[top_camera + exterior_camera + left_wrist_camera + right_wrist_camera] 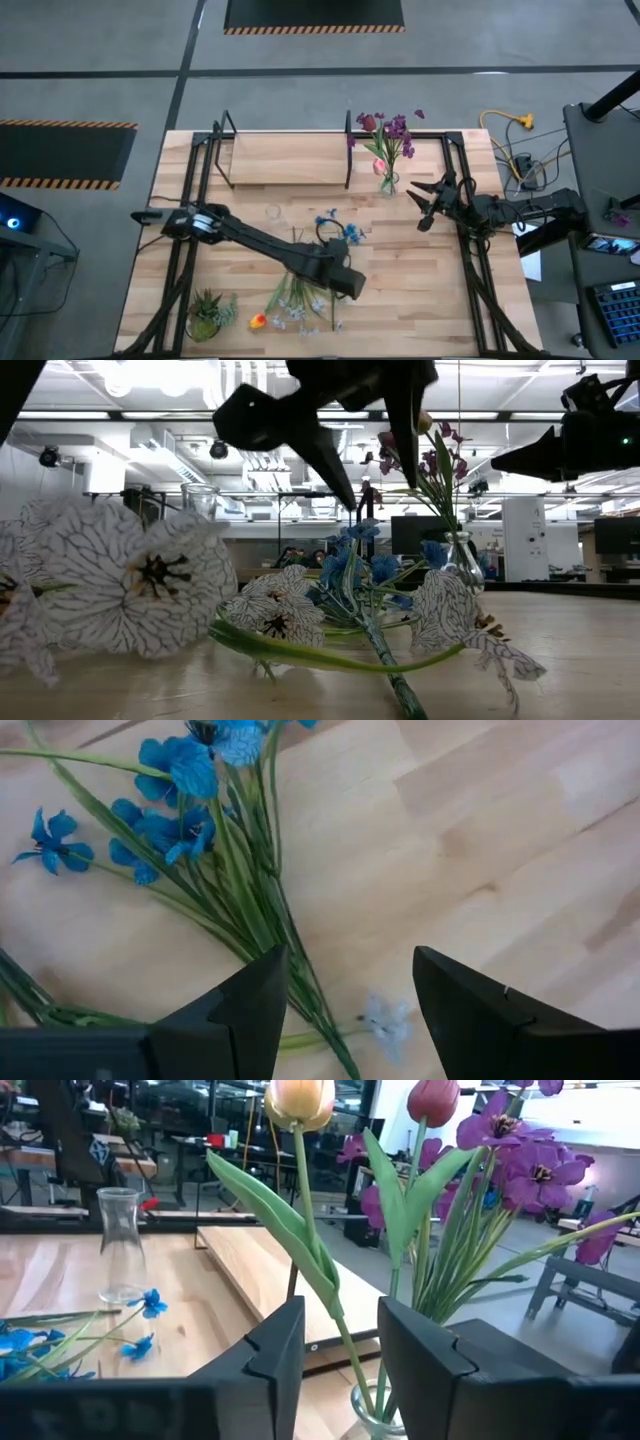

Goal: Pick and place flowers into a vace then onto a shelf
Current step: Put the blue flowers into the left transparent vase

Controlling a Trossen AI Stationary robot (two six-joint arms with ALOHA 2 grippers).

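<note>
White veined flowers (pixel 130 585) are lying nearest, on the table (pixel 420 290) front; left gripper (pixel 345 1005) is hovering open-fingered over blue stems. Right gripper (pixel 335 1355), fingers parted, is framing a tulip stem in the vase (pixel 388 183) beside the shelf (pixel 285 160).

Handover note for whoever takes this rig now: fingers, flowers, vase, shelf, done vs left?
Left gripper: open, empty, low over the loose blue flowers near the table's front middle.
Right gripper: open, empty, beside the filled vase, aimed at the tulip stems.
Done: purple and pink flowers stand in that vase, on the table right of the shelf.
Left: white and blue flowers still lie on the table; a second, empty glass vase stands in front of the shelf; nothing is on the shelf yet.
</note>
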